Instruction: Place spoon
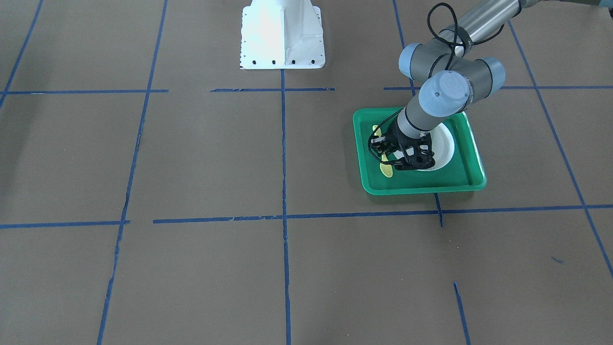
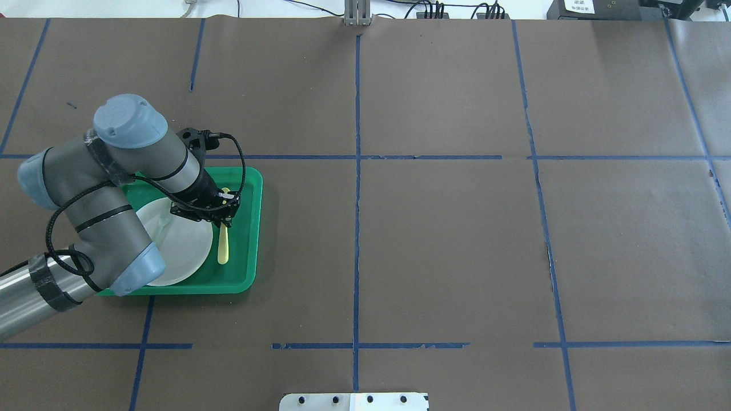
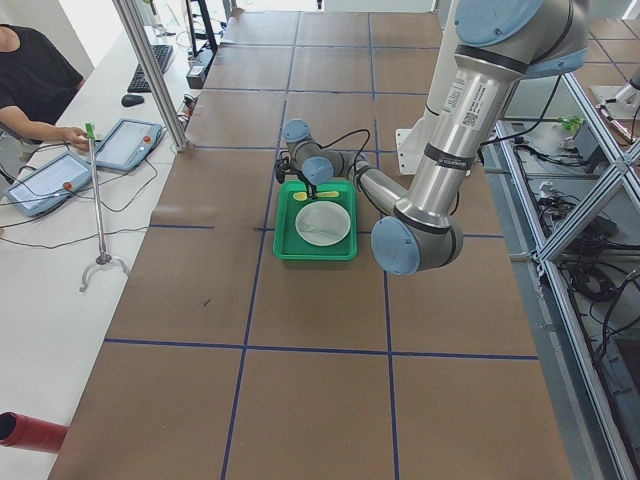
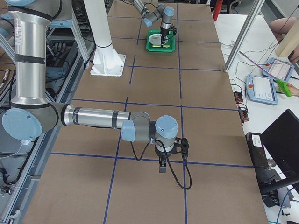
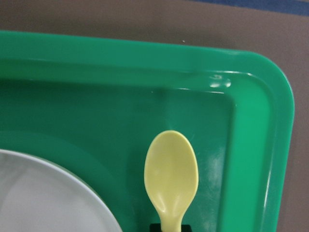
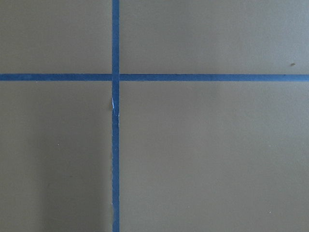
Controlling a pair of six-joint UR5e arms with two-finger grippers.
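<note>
The yellow spoon (image 2: 223,246) lies along the right side of the green tray (image 2: 252,228), beside the white plate (image 2: 177,251). My left gripper (image 2: 224,216) is low over the tray and shut on the spoon's neck. In the left wrist view the spoon's bowl (image 5: 171,176) rests close above the tray floor (image 5: 251,145), with the plate's rim (image 5: 43,193) at lower left. The front-facing view shows the spoon's bowl (image 1: 386,170) sticking out below the left gripper (image 1: 390,155). My right gripper (image 4: 162,167) hangs over bare table far from the tray; I cannot tell whether it is open or shut.
The table is covered in brown paper with blue tape lines (image 2: 357,171). The robot's white base (image 1: 282,36) stands at the table's edge. The right wrist view shows only paper and a tape cross (image 6: 115,77). An operator sits at a side desk (image 3: 40,90).
</note>
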